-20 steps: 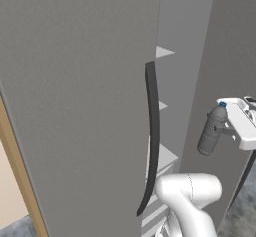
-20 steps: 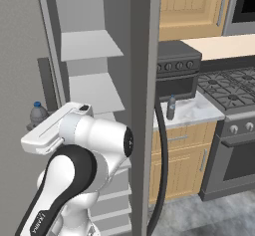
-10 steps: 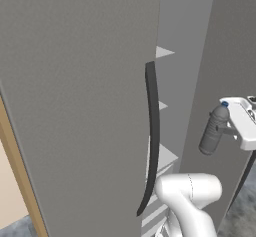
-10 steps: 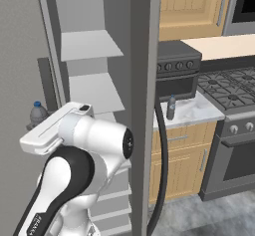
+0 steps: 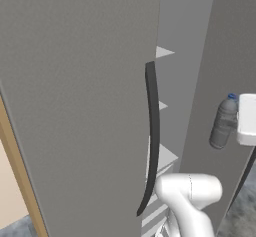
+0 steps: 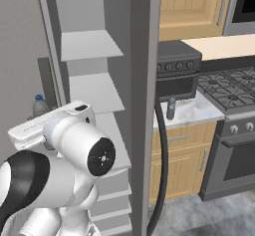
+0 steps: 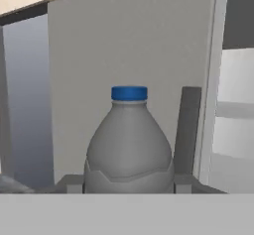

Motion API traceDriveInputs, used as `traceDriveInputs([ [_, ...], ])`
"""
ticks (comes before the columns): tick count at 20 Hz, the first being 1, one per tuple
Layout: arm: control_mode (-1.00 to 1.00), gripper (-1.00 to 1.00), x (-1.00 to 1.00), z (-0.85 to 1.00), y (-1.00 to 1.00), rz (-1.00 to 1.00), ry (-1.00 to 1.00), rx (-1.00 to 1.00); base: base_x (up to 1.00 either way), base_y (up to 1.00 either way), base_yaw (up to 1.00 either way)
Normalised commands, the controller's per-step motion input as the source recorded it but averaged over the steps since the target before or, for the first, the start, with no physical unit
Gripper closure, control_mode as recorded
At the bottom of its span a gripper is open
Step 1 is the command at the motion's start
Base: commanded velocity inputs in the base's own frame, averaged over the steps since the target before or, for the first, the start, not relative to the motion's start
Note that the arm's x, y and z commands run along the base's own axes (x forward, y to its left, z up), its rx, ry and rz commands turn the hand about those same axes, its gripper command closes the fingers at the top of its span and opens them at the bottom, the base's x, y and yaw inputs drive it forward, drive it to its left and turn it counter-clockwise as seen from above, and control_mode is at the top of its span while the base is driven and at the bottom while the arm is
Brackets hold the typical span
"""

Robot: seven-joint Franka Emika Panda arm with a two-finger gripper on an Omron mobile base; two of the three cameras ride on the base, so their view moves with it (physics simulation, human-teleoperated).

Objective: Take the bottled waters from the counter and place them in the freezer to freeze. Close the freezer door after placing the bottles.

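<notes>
One bottled water (image 7: 129,145), grey with a blue cap, stands upright between the fingertips (image 7: 69,183) of my gripper (image 7: 129,182), which is shut on it. In the left base view the bottle (image 5: 223,122) hangs at the right edge beside the white hand, in front of the fridge. From the right base it peeks out (image 6: 40,105) behind my arm, left of the freezer shelves (image 6: 92,43). The freezer door (image 5: 75,106) stands open, its dark bar handle (image 5: 154,136) facing me. The second bottle (image 6: 171,108) stands on the marble counter (image 6: 196,114).
A dark toaster oven (image 6: 179,70) sits at the back of the counter. The black stove (image 6: 229,93) lies to the right. The fridge's other door edge (image 6: 144,80) with its curved dark handle (image 6: 162,155) stands between the freezer and the counter.
The gripper and its bottle have drifted slightly to the right and up in the left base view. Nothing else has moved.
</notes>
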Motion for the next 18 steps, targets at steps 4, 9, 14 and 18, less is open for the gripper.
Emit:
traceDriveInputs([
  [4, -1.0, 1.0, 0.06, 0.0, 0.46, -0.65, 0.01, 0.0, 0.0, 0.0, 0.0],
  [9, -1.0, 1.0, 0.23, 0.0, 0.41, -0.59, 0.02, 0.0, 0.0, 0.0, 0.0],
  [14, -1.0, 1.0, 0.21, 0.0, 0.07, -0.52, 0.0, 0.06, 0.0, 0.0, 0.0],
  [18, -1.0, 1.0, 0.17, -0.04, 0.13, -0.55, 0.01, 0.01, 0.0, 0.0, 0.0],
])
